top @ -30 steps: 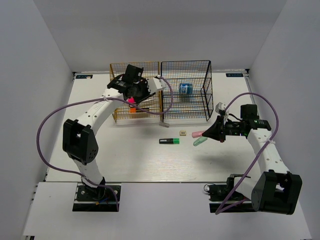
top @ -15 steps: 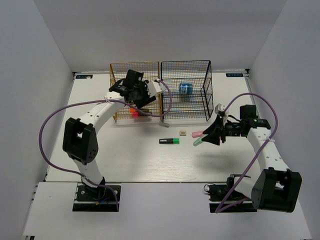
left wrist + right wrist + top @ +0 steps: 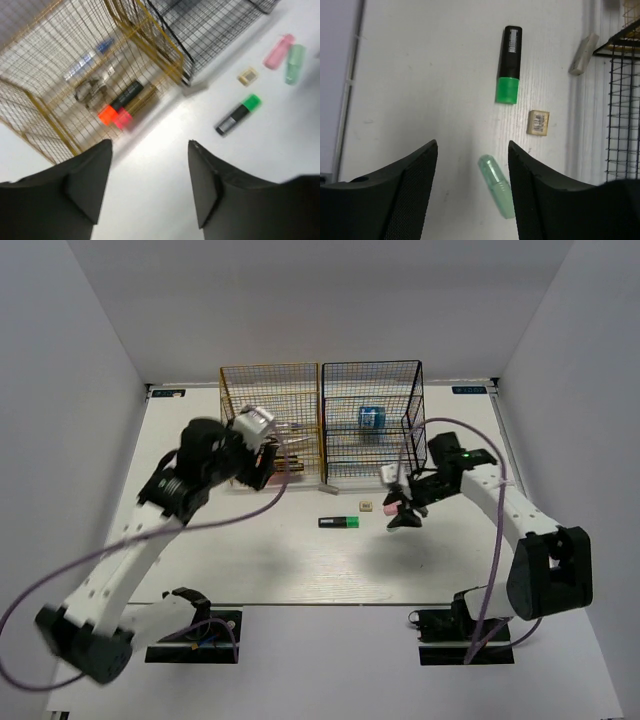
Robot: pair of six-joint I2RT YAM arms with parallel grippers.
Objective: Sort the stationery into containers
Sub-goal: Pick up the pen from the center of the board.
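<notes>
Left hand (image 3: 150, 145): wide open, empty, drawn back from yellow rack (image 3: 45, 115).
Pink marker (image 3: 122, 119): now lies inside; sorted.
Right hand (image 3: 472, 145): has opened, empty, over mint piece (image 3: 497, 193); green-capped black marker probably next.

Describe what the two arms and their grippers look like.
The left arm and right arm both have white links, black joint housings and a lilac cable. The left gripper and right gripper have broad black fingers; the right's show a fine mesh texture. A green light glows on the right arm.
</notes>
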